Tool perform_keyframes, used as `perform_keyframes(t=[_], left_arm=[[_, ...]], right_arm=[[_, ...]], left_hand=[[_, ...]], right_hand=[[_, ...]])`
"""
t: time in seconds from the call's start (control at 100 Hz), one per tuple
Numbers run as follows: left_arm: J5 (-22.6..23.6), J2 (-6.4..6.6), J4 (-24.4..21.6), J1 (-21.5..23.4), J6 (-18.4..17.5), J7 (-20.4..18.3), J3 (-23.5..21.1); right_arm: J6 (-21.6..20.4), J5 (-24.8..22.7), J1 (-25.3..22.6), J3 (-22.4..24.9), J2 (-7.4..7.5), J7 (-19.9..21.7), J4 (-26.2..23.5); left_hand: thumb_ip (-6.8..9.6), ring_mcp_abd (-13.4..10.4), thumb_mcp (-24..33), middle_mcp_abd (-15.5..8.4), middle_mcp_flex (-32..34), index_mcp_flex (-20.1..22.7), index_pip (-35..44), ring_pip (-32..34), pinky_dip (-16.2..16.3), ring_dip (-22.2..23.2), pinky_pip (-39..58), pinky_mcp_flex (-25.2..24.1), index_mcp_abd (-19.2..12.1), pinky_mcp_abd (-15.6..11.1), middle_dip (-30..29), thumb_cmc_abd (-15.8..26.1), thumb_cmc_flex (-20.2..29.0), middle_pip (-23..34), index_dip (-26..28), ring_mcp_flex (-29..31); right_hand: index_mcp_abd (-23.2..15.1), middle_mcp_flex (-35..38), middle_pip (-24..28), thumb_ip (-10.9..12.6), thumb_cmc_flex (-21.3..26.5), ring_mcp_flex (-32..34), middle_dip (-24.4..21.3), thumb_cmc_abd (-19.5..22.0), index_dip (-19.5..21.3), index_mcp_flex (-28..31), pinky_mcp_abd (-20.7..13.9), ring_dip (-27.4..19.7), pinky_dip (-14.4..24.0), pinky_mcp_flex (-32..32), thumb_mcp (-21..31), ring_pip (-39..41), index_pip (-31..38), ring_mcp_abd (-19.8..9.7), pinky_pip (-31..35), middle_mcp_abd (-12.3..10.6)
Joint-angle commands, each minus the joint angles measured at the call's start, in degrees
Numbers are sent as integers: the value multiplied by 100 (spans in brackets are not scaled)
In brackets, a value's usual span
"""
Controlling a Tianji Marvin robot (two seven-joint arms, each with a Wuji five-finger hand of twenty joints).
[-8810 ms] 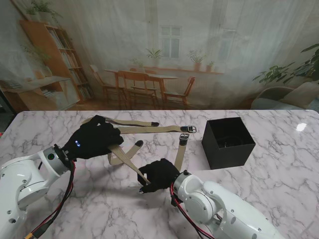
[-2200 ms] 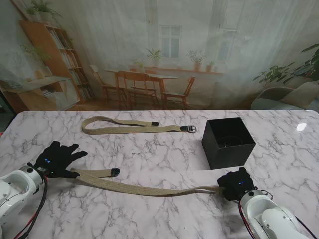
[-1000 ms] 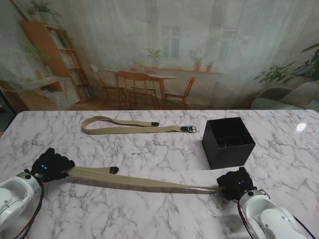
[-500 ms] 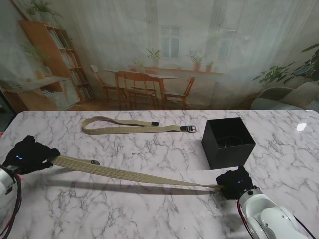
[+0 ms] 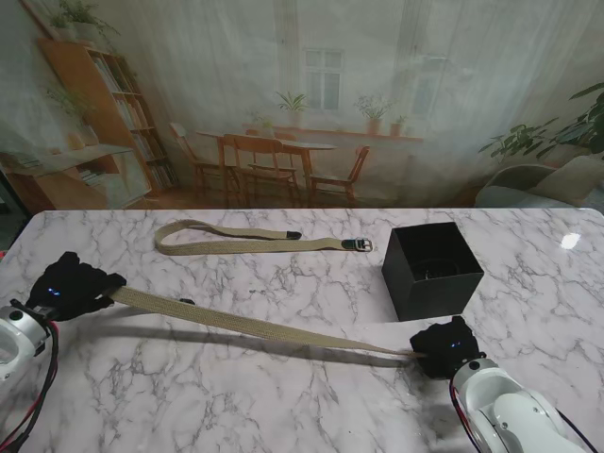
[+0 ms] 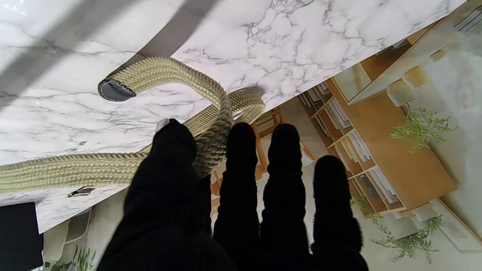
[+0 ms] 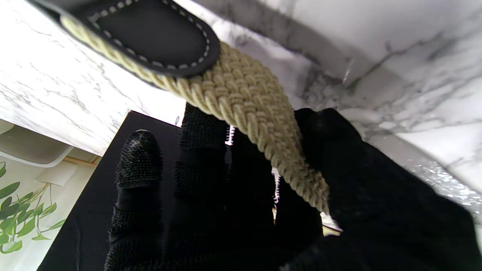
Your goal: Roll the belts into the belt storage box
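A tan woven belt [image 5: 255, 326] runs taut between my two hands, lifted off the marble at its left end with its shadow under it. My left hand [image 5: 71, 286] is shut on that end at the table's left edge. In the left wrist view the belt [image 6: 211, 113] loops over my thumb and its black tip [image 6: 113, 90] hangs free. My right hand [image 5: 444, 347] is shut on the other end, just nearer to me than the black storage box [image 5: 431, 269]. In the right wrist view the belt [image 7: 248, 98] crosses my palm. A second tan belt [image 5: 255, 241] lies folded flat farther away.
The box is open-topped and stands at the right of the marble table [image 5: 311, 396]; its dark wall [image 7: 90, 210] shows beyond my right fingers. The second belt's buckle [image 5: 362, 244] lies close to the box's left side.
Over the earlier frames my left hand pulled the belt's end to the left and lowered it, drawing the belt straight. Since half a second ago it has shifted slightly right. My right hand has moved right and down over the earlier frames.
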Motion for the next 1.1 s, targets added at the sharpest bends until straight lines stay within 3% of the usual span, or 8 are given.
perform_keyframes(t=[0.0,0.35,0.44,0.51,0.64,0.69,0.81,1.09], left_arm=[[-22,-16,-108,-7,-69,-240,-21],[-85,-56,-822,319,-676,-155,-594],[-244,-82,-1133,473,-865,-528,-801],[-405,-99,-1363,594,-973,-905,-934],[-610,-108,-1732,827,-1051,-1587,-1128],[-694,-107,-1849,905,-1083,-1824,-1210],[-1371,-79,-2154,1089,-1062,-2739,-1453],[-1295,-93,-2089,1012,-1204,-2383,-1582]], right_arm=[[43,-22,-31,15,13,21,19],[-2,4,-16,13,14,-37,34],[-4,11,-20,17,13,-72,41],[2,17,-23,22,11,-99,45],[20,27,-38,38,7,-132,46],[24,27,-45,47,6,-133,40],[17,17,-61,73,5,-136,23],[38,50,-46,61,2,-143,46]], left_hand=[[311,90,378,85,114,782,626,197,120,123,186,-2,224,201,158,642,402,186,114,175],[344,101,437,8,16,667,908,39,42,59,72,-127,169,286,280,627,354,64,265,19],[289,135,435,64,-49,743,899,-192,-19,-106,-119,-216,215,337,89,538,277,-138,274,-58],[237,181,311,140,-82,882,856,-323,-36,-231,-269,-271,272,382,-538,560,-28,-158,265,-99],[240,184,212,176,-17,1126,899,-446,-57,-328,-362,-302,342,412,-656,622,-233,-292,295,-62],[229,178,181,40,33,1220,871,-492,-51,-369,-364,-302,345,411,-682,638,-288,-328,268,-37],[227,215,149,75,50,1332,728,-579,-119,-445,-525,-329,406,419,-741,727,-366,-416,173,-55],[255,187,154,172,-60,1210,587,-599,-99,-455,-537,-299,369,396,-764,792,-349,-484,159,-116]], right_hand=[[-235,202,165,119,325,186,42,147,-19,114,22,54,23,-24,356,251,254,3,79,-34],[-243,207,170,119,325,185,42,152,-19,110,28,54,19,-29,356,251,253,10,71,-33],[-247,208,170,119,321,182,42,156,-19,108,28,54,18,-29,356,250,253,9,71,-33],[-252,206,169,119,324,180,41,157,-18,108,35,53,16,-37,359,248,253,12,66,-34],[-259,200,165,119,324,179,40,162,-17,108,40,51,15,-37,358,245,255,2,64,-39],[-255,201,166,118,324,176,40,162,-16,107,41,50,14,-41,356,243,256,5,62,-43],[-250,199,164,117,324,183,39,163,-14,104,41,51,13,-42,353,246,257,10,60,-38],[-255,198,163,119,330,178,38,169,-15,101,41,50,10,-48,352,243,254,8,54,-40]])
